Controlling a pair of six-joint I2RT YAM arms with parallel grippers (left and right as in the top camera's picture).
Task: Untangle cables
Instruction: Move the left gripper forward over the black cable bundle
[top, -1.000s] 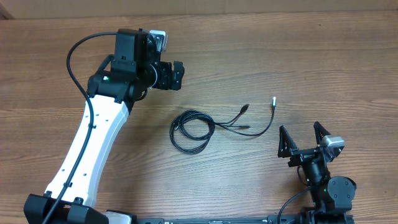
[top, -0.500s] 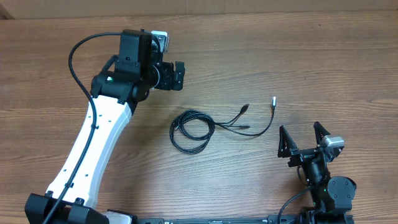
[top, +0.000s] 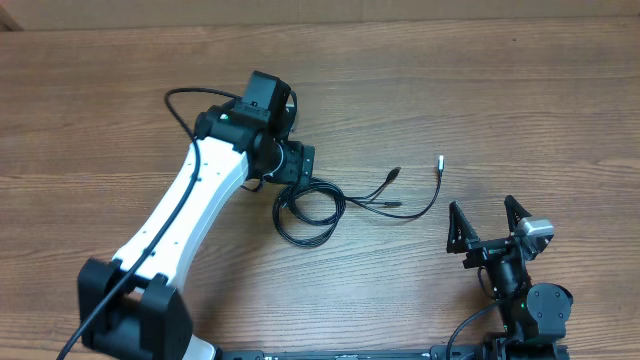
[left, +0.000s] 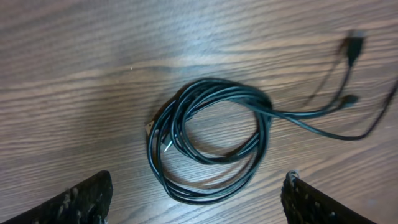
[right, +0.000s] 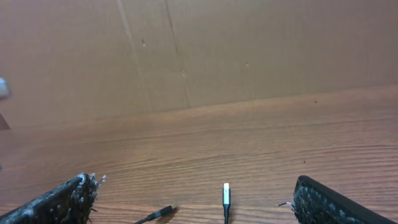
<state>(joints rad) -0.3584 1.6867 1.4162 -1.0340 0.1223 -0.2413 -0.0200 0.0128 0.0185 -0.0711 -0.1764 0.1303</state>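
The cables (top: 310, 212) lie coiled on the tabletop (top: 500, 90), plug ends trailing right. The left tool (left: 196, 186) hangs over the coil, spread wide, holding nothing; the right tool (top: 481, 210), also wide and empty, sits near the white-tipped end (top: 440, 158)

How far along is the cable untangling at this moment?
Done: nothing that shows. The cables lie wound together in one coil, with only the plug ends trailing free to one side. In hand: the left gripper hovers over the coil, jaws open, gripping nothing. Left: grasping a cord, pulling the loops apart and separating the cords. The right gripper sits open, apart from the cables.
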